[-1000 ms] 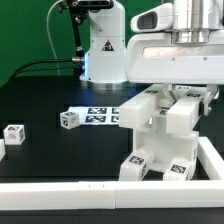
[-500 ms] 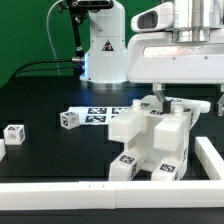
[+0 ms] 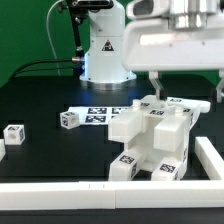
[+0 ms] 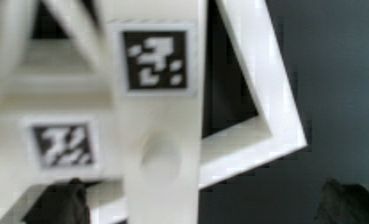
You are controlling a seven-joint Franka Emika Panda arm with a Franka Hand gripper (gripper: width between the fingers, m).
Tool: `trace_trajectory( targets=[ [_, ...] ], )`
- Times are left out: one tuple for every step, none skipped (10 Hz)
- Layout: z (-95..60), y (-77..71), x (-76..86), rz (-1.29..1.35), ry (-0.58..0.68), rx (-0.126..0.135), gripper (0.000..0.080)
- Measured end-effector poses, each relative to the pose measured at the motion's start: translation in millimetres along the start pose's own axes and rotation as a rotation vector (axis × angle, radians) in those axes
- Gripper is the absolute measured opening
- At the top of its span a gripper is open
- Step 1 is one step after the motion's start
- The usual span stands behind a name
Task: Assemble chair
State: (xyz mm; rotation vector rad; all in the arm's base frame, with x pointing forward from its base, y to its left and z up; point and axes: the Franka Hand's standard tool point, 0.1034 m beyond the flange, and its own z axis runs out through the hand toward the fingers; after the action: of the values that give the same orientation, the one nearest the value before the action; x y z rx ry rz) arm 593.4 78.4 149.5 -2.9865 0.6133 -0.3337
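while its jaws stand spread wide, the gripper hangs over the chair, fingers either side of its top, clasping nothing.

The chair is shared by the 2 views. In the exterior view it is seen from slightly above at middle range, with the arm's base behind it. In the wrist view the chair is looked down on from very near.
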Motion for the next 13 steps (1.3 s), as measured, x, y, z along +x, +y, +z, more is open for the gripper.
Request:
trace_trajectory(
  targets=[
    [-5.4,7.2,5.2,0.015,0.006,0.003,0.0649],
    [-2.2,6.4,3.2,0.012,0.004,-0.001,0.0649],
    [-1.8,6.4,2.9,0.011,0.003,-0.002,0.0649],
    [-1.6,6.8,3.1,0.012,0.003,-0.002,0.0649],
    [-1.2,9.6,3.7,0.002,0.004,-0.001,0.0649],
    [-0.2,20.4,5.2,-0.009,0.001,0.004,0.0649],
    [-1.6,35.9,4.0,-0.067,-0.009,0.004,0.0649],
    [-4.9,55.5,2.3,-0.091,-0.028,0.012,0.0649],
    [-7.8,72.3,0.7,-0.175,-0.043,0.010,0.0649],
    [-9.0,79.2,0.1,-0.224,-0.045,0.009,0.0649],
    [-9.2,75.3,-0.7,-0.238,-0.043,0.011,0.0649],
    [-8.8,76.5,-0.4,-0.345,-0.043,0.012,0.0649],
    [-8.7,77.9,0.1,-0.400,-0.042,0.012,0.0649]
  ],
)
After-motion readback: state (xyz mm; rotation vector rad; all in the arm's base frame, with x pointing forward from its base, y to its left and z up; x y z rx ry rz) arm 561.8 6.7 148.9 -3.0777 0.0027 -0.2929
